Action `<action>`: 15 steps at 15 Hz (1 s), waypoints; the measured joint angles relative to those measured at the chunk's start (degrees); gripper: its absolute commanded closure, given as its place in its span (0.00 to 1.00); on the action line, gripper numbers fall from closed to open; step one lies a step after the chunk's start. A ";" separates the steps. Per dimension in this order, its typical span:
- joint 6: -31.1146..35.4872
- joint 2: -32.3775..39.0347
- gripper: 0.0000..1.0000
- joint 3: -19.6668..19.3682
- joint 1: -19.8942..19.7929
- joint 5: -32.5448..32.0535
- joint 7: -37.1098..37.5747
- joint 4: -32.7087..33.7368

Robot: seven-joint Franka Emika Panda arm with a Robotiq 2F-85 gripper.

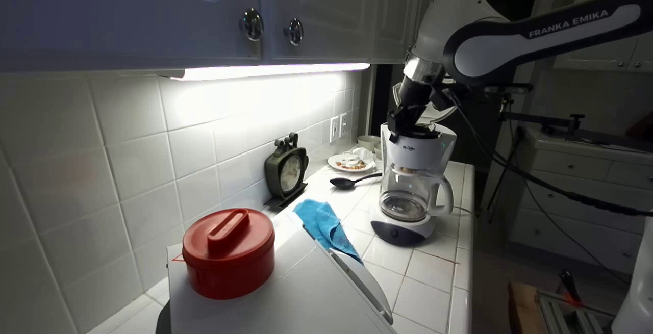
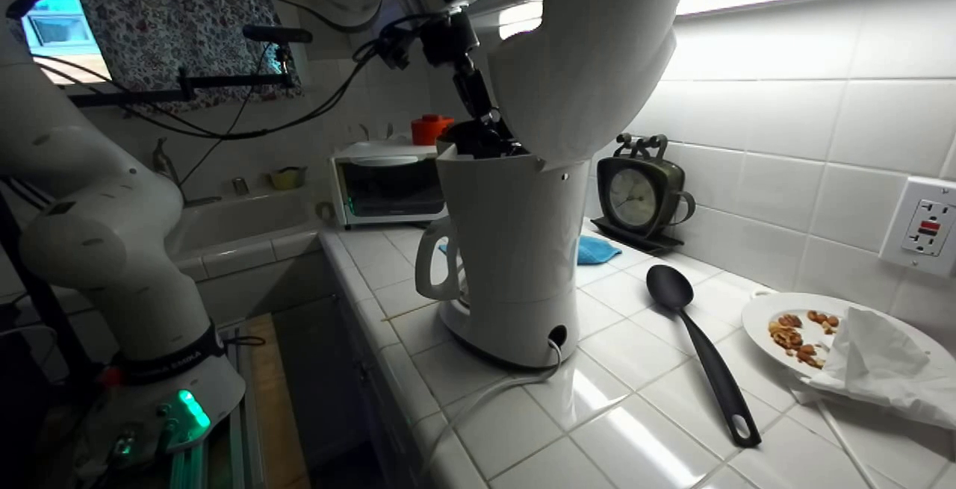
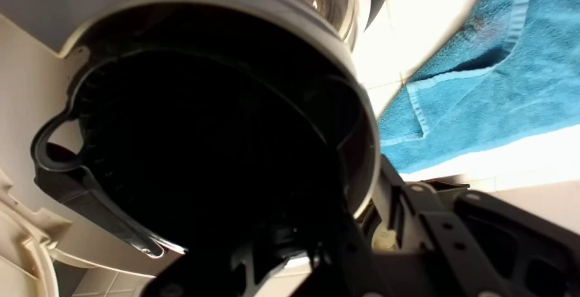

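Note:
A white coffee maker stands on the tiled counter with its lid raised. My gripper points down at its top opening. In the wrist view a black filter basket with a loop handle sits inside, its interior too dark to read. The jaws straddle the coffee maker's rim, one finger outside the wall and the other in the dark inside, with a gap between them; the gripper is open. Whether either finger touches the wall I cannot tell. A glass carafe sits below.
A blue cloth and a dial clock or scale are near the coffee maker. A red lidded pot rests on a white toaster oven. Behind lie a black spoon and a plate of nuts. Cabinets hang above.

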 measured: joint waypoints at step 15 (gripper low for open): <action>-9.53 -9.59 0.00 -3.29 -1.57 -2.88 -8.31 2.14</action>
